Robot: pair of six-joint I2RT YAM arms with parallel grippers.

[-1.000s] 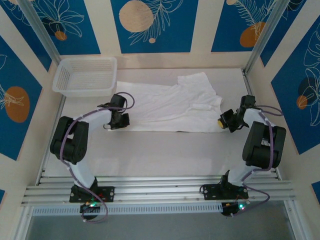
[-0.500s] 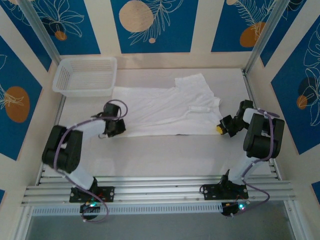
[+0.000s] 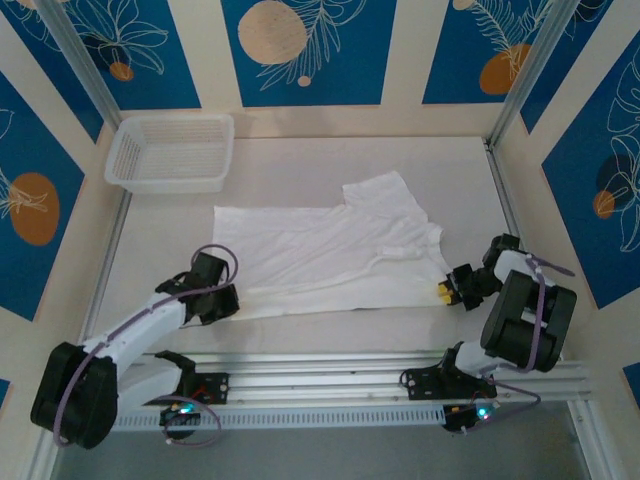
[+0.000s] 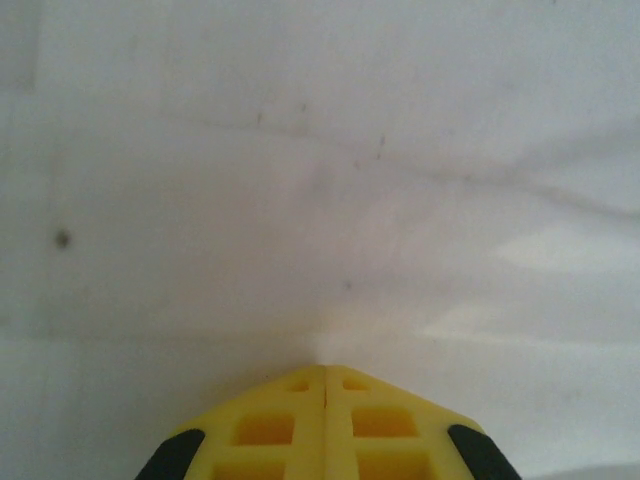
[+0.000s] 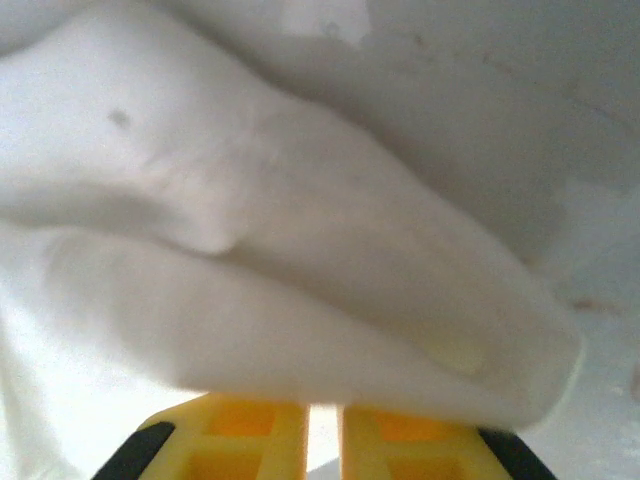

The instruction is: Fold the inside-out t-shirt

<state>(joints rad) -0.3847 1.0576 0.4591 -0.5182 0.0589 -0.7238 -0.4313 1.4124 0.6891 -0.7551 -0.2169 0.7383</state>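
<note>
The white t-shirt [image 3: 330, 250] lies spread and wrinkled across the middle of the table, with one sleeve pointing to the back. My left gripper [image 3: 222, 303] sits at its near left corner. In the left wrist view the yellow jaws [image 4: 326, 368] are pressed together with a pinch of the t-shirt [image 4: 330, 180] at their tips. My right gripper [image 3: 443, 291] is at the shirt's near right corner. In the right wrist view its jaws [image 5: 323, 410] stand slightly apart, and a thick fold of the t-shirt [image 5: 300, 260] lies over their tips.
A white mesh basket [image 3: 170, 152] stands at the back left corner. Aluminium rails [image 3: 320, 372] run along the near edge just behind both grippers. A frame post [image 3: 500, 190] borders the table on the right.
Both grippers have pulled back toward the near edge and the t-shirt has slid with them. The right jaws have parted a little; the left stayed shut.
</note>
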